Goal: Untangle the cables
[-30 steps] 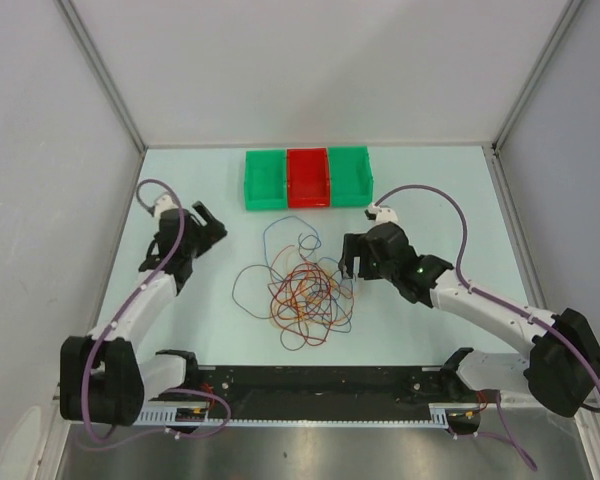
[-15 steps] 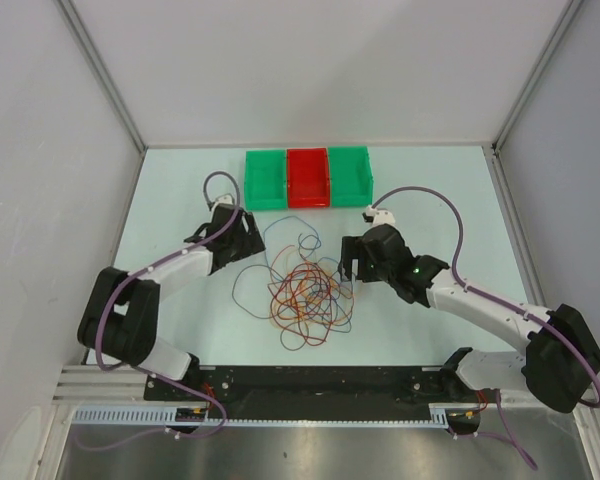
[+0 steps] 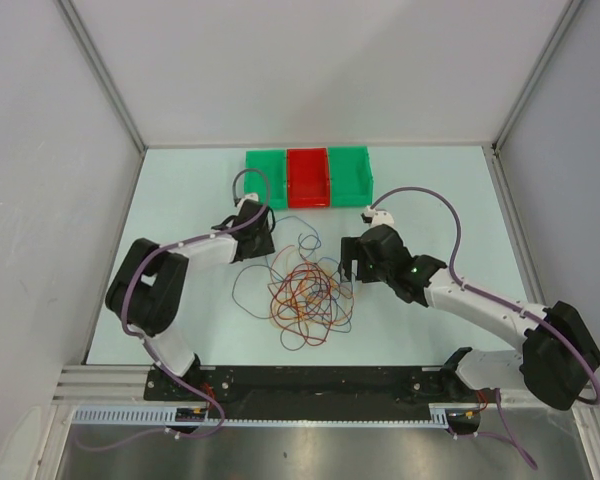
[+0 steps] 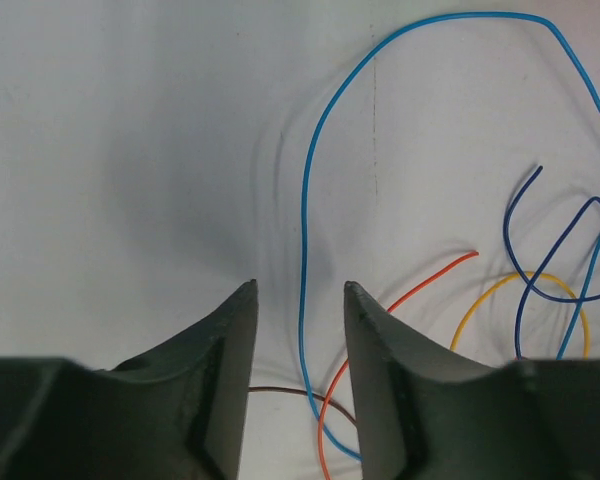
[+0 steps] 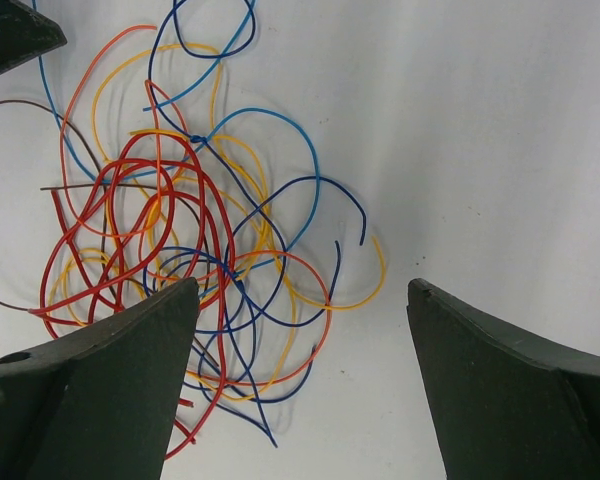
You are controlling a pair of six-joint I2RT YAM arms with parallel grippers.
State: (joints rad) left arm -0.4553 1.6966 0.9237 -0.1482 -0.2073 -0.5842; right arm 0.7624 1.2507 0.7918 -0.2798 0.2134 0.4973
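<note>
My left gripper (image 4: 298, 290) part-open, empty, over thin light-blue wire loop (image 4: 305, 200) at far-left of multicoloured thin-wire tangle (image 3: 305, 295); right gripper (image 5: 305, 285) wide, empty.

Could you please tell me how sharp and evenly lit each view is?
Top external: soft, even light, no glare; the cables read thin but distinct. Left wrist: the blue cable is crisp with a faint shadow; the left pincer looks dark. Right wrist: cables sharp over soft shadows; the right pincer is dark.
</note>
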